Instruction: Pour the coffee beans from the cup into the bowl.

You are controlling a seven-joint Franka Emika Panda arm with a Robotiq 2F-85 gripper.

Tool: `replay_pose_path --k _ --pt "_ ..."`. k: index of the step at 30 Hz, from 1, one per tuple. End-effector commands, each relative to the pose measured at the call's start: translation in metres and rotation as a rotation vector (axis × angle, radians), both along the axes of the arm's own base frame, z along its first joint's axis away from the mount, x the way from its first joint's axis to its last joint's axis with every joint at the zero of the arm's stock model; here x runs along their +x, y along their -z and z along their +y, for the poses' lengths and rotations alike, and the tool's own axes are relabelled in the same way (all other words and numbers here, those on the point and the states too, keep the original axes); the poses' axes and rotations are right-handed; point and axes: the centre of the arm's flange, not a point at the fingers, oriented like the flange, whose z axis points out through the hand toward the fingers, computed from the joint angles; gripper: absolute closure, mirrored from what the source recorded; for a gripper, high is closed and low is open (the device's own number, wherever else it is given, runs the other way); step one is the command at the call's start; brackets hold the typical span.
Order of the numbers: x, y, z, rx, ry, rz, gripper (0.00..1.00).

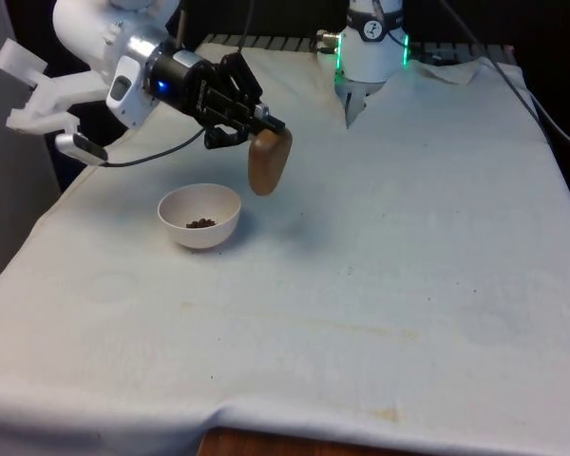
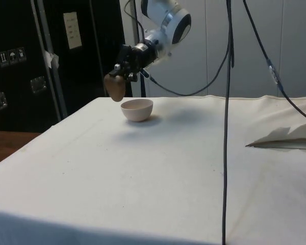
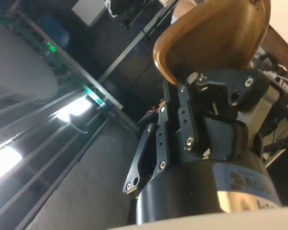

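Table (image 1: 408,285) carries the bowl (image 1: 199,217) left of centre in the front view, beans (image 1: 201,223) already in it. Your gripper (image 1: 256,125), upper left, clamps the brown cup (image 1: 269,160), tipped just right of the bowl. Pouring looks nearly finished; next you'd right the cup and set it down.

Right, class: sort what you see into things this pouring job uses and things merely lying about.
Part of the job:
brown cup, held tipped by the gripper
white bowl
coffee beans in the bowl

Just lying about:
white cloth
hanging black cable
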Motion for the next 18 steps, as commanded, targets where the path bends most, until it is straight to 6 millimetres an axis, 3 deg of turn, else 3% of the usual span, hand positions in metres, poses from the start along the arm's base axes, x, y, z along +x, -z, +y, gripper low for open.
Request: replay_pose_path --k 1,18 --pt "0.000 -0.001 0.003 -0.021 0.008 0.008 0.99" --pt "0.008 0.003 0.023 -0.128 -0.035 0.052 0.99"
